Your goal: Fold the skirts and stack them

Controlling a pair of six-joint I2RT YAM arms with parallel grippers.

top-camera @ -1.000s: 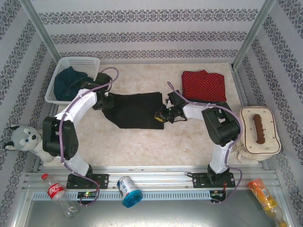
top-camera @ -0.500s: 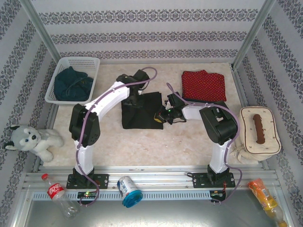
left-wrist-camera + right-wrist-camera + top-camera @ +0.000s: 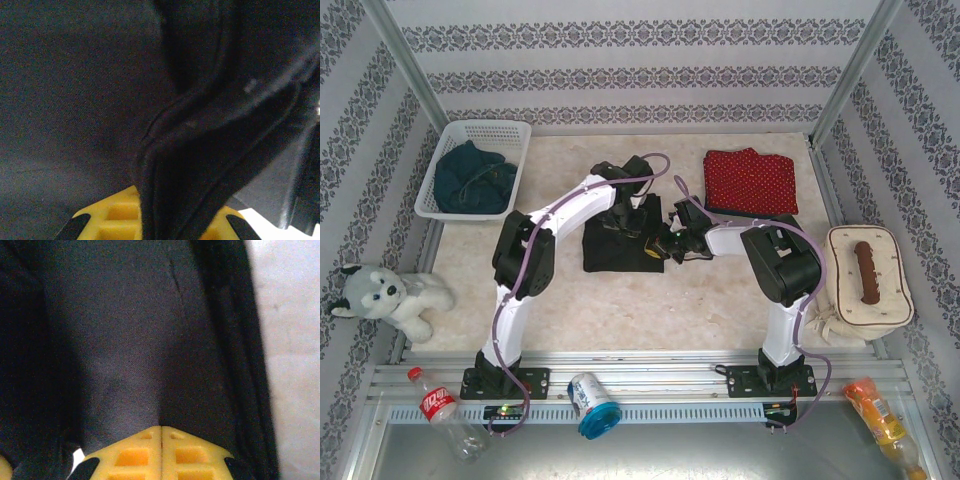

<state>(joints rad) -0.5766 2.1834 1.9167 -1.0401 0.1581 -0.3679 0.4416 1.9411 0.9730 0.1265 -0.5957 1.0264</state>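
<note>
1. The plain black cloth skirt [image 3: 610,252] lies mid-table, half doubled.
2. The left gripper [image 3: 155,222] clenches a raised fold, likely to lay it rightward.
3. The right gripper [image 3: 161,440], clenched tight, seemingly pins the right edge.

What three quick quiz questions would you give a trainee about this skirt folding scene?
1. True or false: the red polka-dot skirt lies on the table, outside the white basket.
2. What is the left tool shut on? A the red polka-dot skirt; B the black skirt; C nothing.
3. Fill in: the denim in the basket is dark ____.
Key: 1 true; 2 B; 3 blue.
</note>
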